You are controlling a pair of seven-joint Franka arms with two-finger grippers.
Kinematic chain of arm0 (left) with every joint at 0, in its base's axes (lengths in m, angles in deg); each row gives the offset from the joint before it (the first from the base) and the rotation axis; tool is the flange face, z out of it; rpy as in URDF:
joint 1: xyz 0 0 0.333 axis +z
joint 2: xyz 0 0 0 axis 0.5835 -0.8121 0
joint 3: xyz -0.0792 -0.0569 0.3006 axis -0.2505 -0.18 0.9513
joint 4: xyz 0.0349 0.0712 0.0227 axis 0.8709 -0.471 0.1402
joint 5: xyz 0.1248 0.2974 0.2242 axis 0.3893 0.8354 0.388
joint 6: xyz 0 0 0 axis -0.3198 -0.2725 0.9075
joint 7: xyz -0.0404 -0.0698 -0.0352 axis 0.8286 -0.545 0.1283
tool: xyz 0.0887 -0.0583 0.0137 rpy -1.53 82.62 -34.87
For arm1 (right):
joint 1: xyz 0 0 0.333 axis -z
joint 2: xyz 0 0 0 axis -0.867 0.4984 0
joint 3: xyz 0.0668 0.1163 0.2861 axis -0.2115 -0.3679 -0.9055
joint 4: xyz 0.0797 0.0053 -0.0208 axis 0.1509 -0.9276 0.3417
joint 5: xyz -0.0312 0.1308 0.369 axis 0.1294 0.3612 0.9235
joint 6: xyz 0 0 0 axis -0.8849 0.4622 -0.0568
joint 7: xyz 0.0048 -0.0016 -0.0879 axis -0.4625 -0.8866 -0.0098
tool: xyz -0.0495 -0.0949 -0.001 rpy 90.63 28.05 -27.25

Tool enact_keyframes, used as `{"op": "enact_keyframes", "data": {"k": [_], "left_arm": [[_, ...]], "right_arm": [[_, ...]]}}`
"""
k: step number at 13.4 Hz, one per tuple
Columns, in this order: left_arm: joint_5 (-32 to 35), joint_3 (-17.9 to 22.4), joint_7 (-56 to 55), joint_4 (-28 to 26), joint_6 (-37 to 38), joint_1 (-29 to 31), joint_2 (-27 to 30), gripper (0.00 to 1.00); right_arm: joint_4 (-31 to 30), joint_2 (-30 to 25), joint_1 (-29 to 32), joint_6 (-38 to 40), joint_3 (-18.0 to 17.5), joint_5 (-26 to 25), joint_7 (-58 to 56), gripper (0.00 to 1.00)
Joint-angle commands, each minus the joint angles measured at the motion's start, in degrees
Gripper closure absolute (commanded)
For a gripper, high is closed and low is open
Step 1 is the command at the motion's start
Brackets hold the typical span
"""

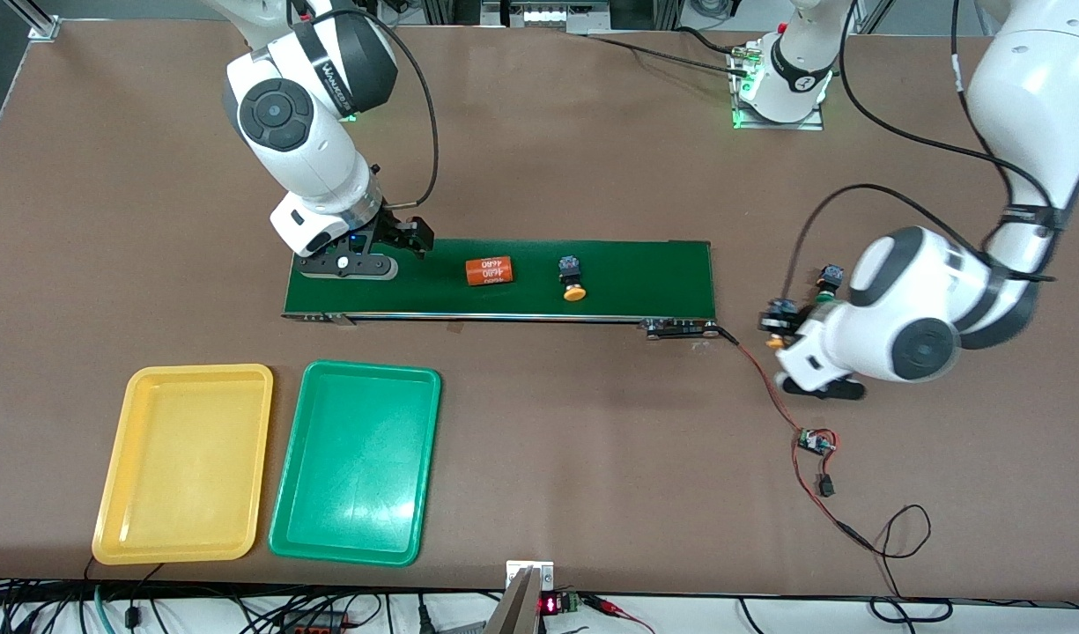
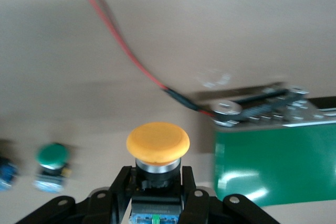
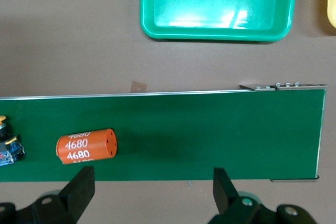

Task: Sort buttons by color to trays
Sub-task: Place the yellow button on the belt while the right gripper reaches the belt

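My left gripper [image 2: 156, 176] is shut on the black-and-blue body of a yellow-capped button [image 2: 157, 142], held well above the table just off the conveyor's end; in the front view it is this left gripper [image 1: 775, 328]. A green-capped button [image 2: 52, 162] stands on the table close by, seen from the front as a green-capped button [image 1: 827, 282]. Another yellow-capped button [image 1: 572, 280] lies on the belt. My right gripper [image 3: 152, 186] hangs open over the belt's other end [image 1: 413, 236]. The yellow tray [image 1: 116, 493] and green tray [image 1: 284, 502] lie nearer the front camera.
An orange numbered cylinder [image 1: 489, 270] lies on the dark-green conveyor belt [image 1: 645, 273], between the right gripper and the belt's button. Red and black wires [image 1: 772, 396] with a small circuit board [image 1: 815, 441] run from the belt's end toward the front edge.
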Motion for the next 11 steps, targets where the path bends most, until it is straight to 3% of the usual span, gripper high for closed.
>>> {"op": "enact_keyframes", "data": {"k": [1,3,5,6,7,8,9,11], "left_arm": [[-1.2,-4.8,-8.7,-6.6,-4.6,0.3,0.4,0.71],[-1.5,-6.7,-16.7,-11.7,-12.5,-0.4,0.3,0.71],[-1.5,-6.6,-21.2,-13.0,-17.2,-3.7,-0.9,0.7],[-1.5,-6.4,-24.6,-12.9,-17.8,-5.6,-1.2,0.65],[-1.5,-5.9,-26.8,-12.8,-17.9,-7.5,-1.4,0.55],[-1.4,-5.7,-26.9,-12.7,-17.9,-7.9,-1.4,0.21],[-1.1,-5.7,-26.4,-12.6,-17.7,-7.8,-1.3,0.0],[-1.2,-5.9,-27.1,-12.1,-17.3,-7.1,-0.9,0.0]], "right_arm": [[-0.6,-0.3,0.8,-1.1,-0.3,-1.0,0.8,0.0],[-0.6,0.0,0.9,-2.1,-0.3,-1.2,0.7,0.0],[-0.6,0.1,1.0,-2.1,-0.3,-1.2,0.7,0.0],[-0.6,0.0,1.0,-2.0,-0.3,-1.2,0.7,0.0],[-0.6,0.1,1.0,-2.0,-0.3,-1.2,0.7,0.0],[-0.6,0.1,1.2,-1.9,-0.3,-1.3,0.7,0.0],[-0.6,0.1,1.2,-1.9,-0.3,-1.3,0.7,0.0],[-0.6,0.1,1.4,-1.7,-0.3,-1.3,0.7,0.0]]}}
